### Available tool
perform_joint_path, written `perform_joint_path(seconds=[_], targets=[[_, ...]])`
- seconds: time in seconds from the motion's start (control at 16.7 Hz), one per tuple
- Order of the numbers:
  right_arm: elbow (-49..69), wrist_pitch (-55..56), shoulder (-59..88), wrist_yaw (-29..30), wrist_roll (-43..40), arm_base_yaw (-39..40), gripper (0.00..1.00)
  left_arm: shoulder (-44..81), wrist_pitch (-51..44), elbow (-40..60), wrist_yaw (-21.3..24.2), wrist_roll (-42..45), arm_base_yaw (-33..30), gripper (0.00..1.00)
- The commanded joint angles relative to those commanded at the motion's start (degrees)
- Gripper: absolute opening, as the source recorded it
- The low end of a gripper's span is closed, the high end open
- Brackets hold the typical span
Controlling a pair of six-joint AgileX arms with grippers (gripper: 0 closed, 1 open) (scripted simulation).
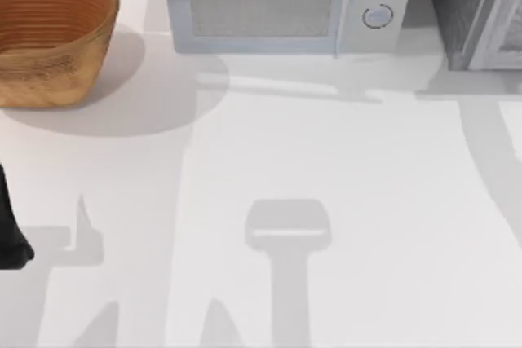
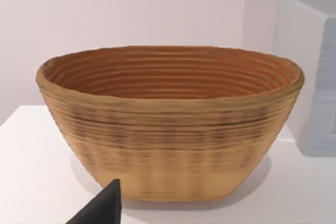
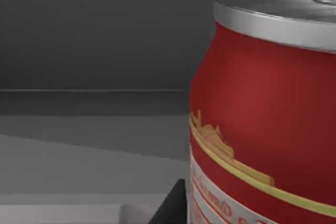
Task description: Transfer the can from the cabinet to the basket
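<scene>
The red can [image 3: 262, 108], with a silver top and a yellow-and-white label, stands very close to my right wrist camera inside the dark grey cabinet [image 3: 94, 51]. A dark part of my right gripper [image 3: 173, 205] shows right beside the can's lower side. From above, the cabinet [image 1: 469, 14] is at the back right corner. The tan woven basket [image 1: 49, 34] stands at the back left with nothing visible in it. It is also in front of my left gripper [image 2: 102, 208], some way off. My left arm [image 1: 10, 234] sits at the table's left edge.
A white microwave [image 1: 277, 6] with two round knobs stands at the back between basket and cabinet; its side [image 2: 310, 77] shows beside the basket. The white table [image 1: 269, 201] carries only shadows of the arms across its middle and front.
</scene>
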Motion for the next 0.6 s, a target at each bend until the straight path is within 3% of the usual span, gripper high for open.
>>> perform_joint_path(seconds=[0.6], targets=[[-67.18,19.70,-40.55,-8.60,-0.39,-7.00,0.00,0.00,0.00,0.00,0.00,0.00,0.00,1.00]])
